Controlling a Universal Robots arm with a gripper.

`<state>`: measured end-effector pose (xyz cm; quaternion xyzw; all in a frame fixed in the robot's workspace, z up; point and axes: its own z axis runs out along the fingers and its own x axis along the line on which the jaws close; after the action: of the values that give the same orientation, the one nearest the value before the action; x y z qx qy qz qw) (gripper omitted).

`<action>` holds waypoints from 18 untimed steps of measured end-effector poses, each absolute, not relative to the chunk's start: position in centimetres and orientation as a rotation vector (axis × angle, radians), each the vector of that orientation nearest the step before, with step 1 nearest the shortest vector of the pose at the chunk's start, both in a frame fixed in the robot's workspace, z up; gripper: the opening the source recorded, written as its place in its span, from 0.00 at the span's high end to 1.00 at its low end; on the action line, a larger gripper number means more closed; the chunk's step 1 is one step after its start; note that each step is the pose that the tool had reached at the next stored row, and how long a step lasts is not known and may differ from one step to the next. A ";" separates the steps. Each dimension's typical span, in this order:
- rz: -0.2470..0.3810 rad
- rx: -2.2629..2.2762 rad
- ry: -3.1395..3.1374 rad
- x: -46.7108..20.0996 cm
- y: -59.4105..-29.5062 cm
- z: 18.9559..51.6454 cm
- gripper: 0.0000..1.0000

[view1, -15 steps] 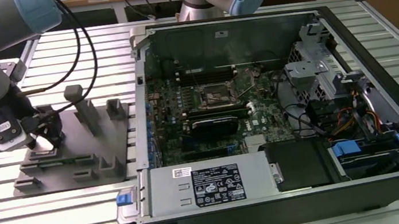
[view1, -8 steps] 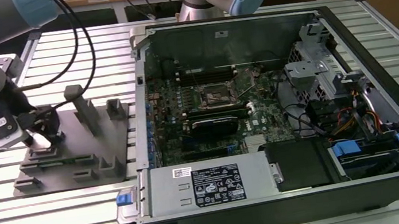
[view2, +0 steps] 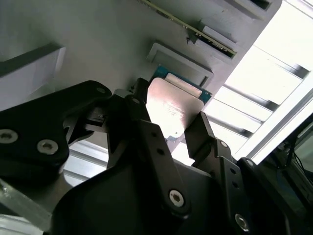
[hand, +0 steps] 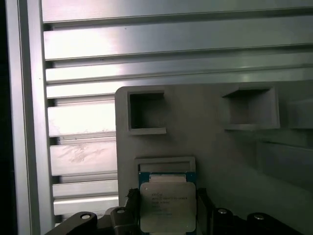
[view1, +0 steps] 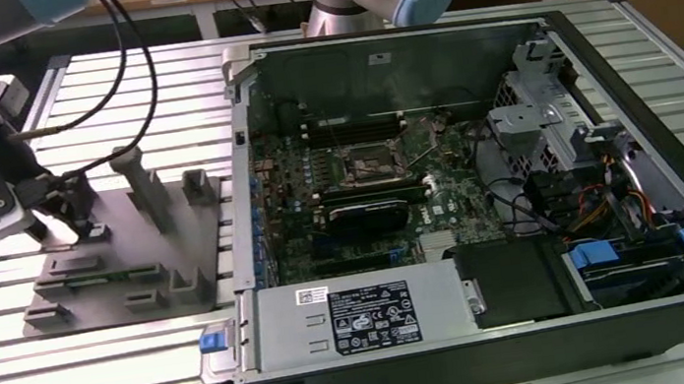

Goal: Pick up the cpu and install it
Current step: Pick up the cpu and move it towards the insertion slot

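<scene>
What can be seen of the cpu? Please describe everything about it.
The cpu is a small, flat, square chip with a silver-grey metal top, faint print on it, and a thin blue-green board edge. It is level, top side up, at a framed recess of the grey fixture plate. The black claw grips it, with one finger on each of two opposite sides. I cannot tell whether it rests on the plate or is slightly lifted.

Bright even light, strong glare, dim fg
</scene>
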<state>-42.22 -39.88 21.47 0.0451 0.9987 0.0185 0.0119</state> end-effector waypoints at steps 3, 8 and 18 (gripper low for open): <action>0.058 0.141 3.114 -42.2 -39.9 21.7 0.45; 0.058 0.139 3.114 -42.2 -39.9 21.7 0.45; 0.059 0.050 3.118 -42.2 -39.9 21.7 0.45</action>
<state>-42.23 -39.88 21.71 0.0159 0.9996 0.0188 0.0113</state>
